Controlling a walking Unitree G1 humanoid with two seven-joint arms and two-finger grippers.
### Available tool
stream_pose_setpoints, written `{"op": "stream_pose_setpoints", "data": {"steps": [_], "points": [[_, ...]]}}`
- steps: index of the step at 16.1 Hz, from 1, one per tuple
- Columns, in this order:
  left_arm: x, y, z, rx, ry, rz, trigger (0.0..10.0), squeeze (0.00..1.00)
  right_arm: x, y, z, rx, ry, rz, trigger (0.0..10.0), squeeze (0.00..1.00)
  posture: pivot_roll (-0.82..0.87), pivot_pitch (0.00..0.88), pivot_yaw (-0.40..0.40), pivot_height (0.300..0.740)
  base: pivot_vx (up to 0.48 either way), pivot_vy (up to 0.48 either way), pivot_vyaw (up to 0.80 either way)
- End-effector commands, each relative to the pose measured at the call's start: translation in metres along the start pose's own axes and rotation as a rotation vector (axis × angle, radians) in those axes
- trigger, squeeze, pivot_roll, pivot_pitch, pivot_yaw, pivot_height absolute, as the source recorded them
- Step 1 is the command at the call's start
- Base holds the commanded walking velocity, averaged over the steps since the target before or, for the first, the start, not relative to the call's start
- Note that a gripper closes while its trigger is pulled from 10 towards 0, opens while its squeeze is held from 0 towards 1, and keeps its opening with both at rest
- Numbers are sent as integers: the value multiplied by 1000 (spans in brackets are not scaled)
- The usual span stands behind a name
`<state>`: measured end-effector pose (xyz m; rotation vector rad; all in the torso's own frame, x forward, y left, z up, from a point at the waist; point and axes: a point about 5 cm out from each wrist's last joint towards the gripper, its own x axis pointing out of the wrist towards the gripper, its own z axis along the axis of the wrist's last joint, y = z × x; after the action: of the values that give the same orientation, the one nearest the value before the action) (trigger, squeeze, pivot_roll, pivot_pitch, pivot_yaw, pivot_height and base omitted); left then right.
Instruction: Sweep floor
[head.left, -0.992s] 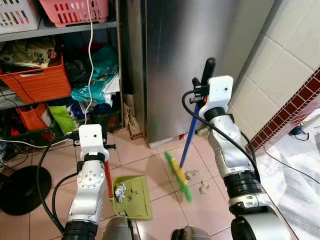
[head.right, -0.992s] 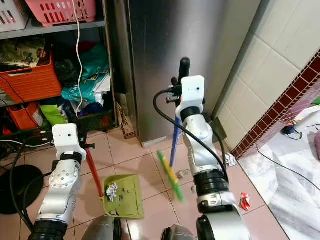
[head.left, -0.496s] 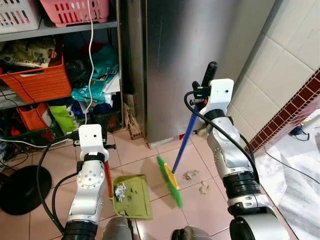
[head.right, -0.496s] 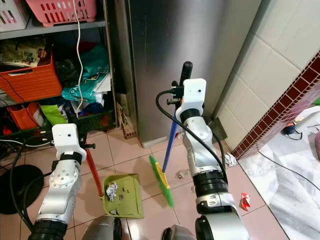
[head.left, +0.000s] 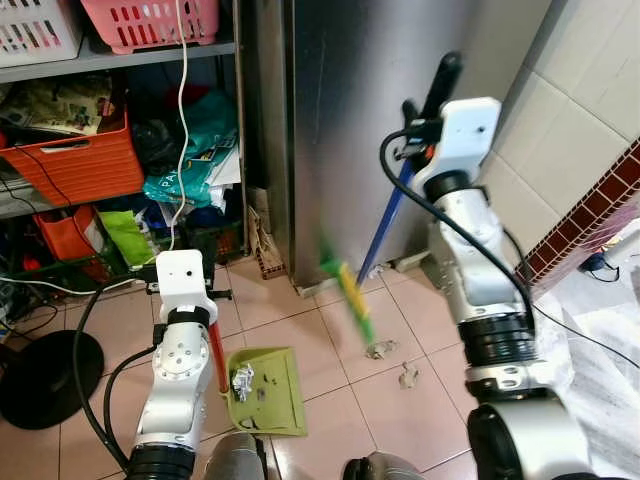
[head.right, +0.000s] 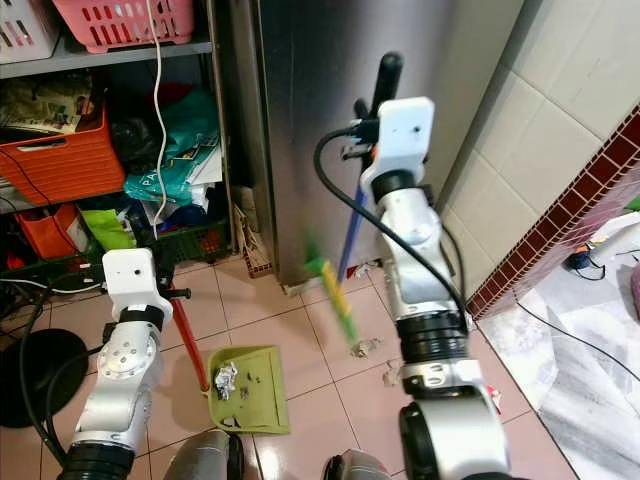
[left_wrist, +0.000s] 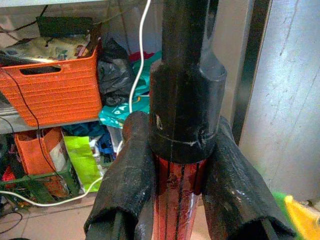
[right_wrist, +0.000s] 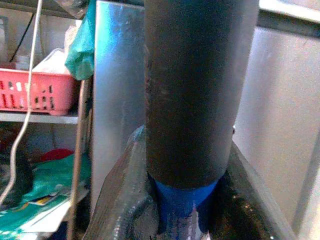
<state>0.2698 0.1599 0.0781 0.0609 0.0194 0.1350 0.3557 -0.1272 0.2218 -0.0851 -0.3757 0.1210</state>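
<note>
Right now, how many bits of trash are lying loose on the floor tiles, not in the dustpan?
At least 4 in view, among them one scrap below the broom head, another nearer the robot. The right arm may hide more.

A blue-handled broom (head.left: 385, 230) with a black grip is showing a green and yellow head, blurred at the frame's centre, while a lime green dustpan (head.left: 266, 390) on a red handle is sitting on pinkish terracotta floor tiles (head.left: 330, 340). An orange crate (head.left: 75, 160) is glowing at upper left under a pink basket (head.left: 150, 22), and a dark red tile band (head.left: 580, 220) is crossing the cream wall at right.

Dustpan (head.left: 264, 390) lies left of the broom head (head.left: 348, 290), scraps (head.left: 393, 362) to its right.
</note>
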Motion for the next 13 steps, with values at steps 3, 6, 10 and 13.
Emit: {"op": "stream_pose_setpoints", "data": {"steps": [3, 6, 10, 13], "points": [[5, -3, 19, -7, -67, -13, 10000, 0, 10, -20, 18, -119, -96, -52, 10000, 0, 12, 0, -13, 740, 0, 0, 0], [0, 1, 20, -9, -67, -16, 10000, 0, 6, -31, -1, -242, -62, -67, 10000, 0, 37, 0, -15, 740, 0, 0, 0], [-1, 7, 24, -2, -69, -2, 10000, 0, -9, -24, -45, -287, 61, -70, 10000, 0, 73, 0, -11, 740, 0, 0, 0], [0, 11, 29, 0, -73, 5, 10000, 0, -21, -13, -70, -270, 150, -73, 10000, 0, 93, 23, -4, 740, 0, 0, 0]]}}
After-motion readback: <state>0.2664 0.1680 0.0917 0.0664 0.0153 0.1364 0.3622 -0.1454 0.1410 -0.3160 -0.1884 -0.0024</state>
